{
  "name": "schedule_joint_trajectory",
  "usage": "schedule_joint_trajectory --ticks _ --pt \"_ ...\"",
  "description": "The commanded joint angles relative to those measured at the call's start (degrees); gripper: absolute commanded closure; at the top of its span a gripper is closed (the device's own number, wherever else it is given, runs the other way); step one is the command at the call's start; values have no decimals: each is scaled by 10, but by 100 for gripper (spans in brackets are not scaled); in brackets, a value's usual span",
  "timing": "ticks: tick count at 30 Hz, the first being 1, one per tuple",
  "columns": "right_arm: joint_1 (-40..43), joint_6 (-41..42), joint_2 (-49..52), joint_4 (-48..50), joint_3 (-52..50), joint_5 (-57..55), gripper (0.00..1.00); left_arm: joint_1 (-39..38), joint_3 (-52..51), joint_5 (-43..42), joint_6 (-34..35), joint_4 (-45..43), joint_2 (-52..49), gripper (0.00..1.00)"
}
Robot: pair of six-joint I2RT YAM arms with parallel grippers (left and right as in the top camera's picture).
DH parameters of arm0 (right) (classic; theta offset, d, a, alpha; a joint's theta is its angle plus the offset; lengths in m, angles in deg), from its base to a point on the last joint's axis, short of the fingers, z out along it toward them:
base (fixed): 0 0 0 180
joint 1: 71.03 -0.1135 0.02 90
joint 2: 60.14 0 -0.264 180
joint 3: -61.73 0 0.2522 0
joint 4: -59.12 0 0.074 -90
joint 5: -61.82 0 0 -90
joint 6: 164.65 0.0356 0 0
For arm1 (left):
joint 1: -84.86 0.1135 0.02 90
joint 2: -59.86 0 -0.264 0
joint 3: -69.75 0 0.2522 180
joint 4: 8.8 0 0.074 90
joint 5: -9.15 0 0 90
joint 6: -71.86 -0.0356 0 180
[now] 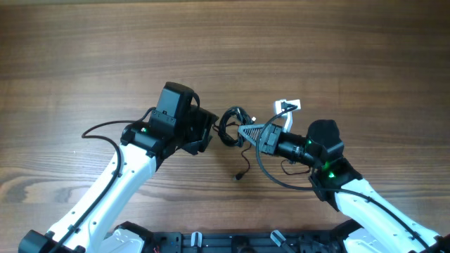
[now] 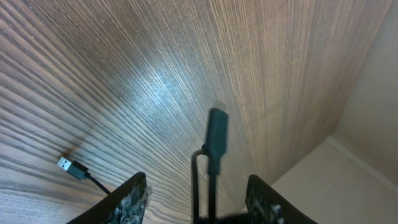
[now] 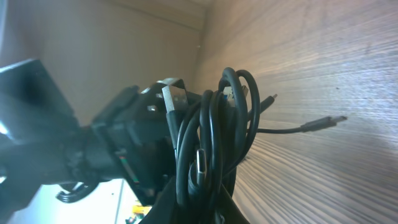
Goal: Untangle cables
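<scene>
The cables form a small black knot of looped cords between my two grippers, lifted off the wooden table. My right gripper is shut on the knot; in the right wrist view the bundle of loops rises out of the right gripper. My left gripper is at the knot's left side. In the left wrist view its fingers stand apart, with a black cord and its plug running up between them, clear of both pads. A loose cord end hangs toward the table.
A USB plug on a thin cord lies on the table left of the left fingers. A white plug sticks out behind the right gripper. Two thin plug ends reach out over the wood. The table's edge shows at the right.
</scene>
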Motion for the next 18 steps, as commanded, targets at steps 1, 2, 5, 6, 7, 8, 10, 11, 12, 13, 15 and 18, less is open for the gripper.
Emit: schedule_joint_trajectory --ticks 1,2,5,6,7,8,10,11,12,13,15,18 --pt "2 35 3 27 9 14 95 -8 5 10 14 -2 -7 47" --pt "2 39 3 31 9 15 95 -10 5 10 23 -2 -7 44" --pt "2 43 3 32 9 16 95 -14 5 14 47 -2 -7 45" --pt "2 43 3 32 9 21 95 -14 5 21 46 -2 -7 51" --pt "2 43 3 33 9 24 95 -14 5 28 46 -2 -7 59" --pt "2 43 3 33 9 28 96 -14 5 30 47 -3 -7 62" --pt "2 43 3 32 9 33 95 -14 5 31 47 -6 -7 69" --pt "2 43 3 32 9 35 95 -14 5 31 48 -9 -7 72" --pt "2 43 3 32 9 35 96 -14 5 31 49 -10 -7 73" --pt "2 43 3 32 9 35 95 -14 5 31 56 -12 -7 75" --pt "2 43 3 32 9 35 95 -14 5 31 73 -13 -7 78" --pt "2 44 3 32 9 35 95 -14 5 31 76 -12 -7 93"
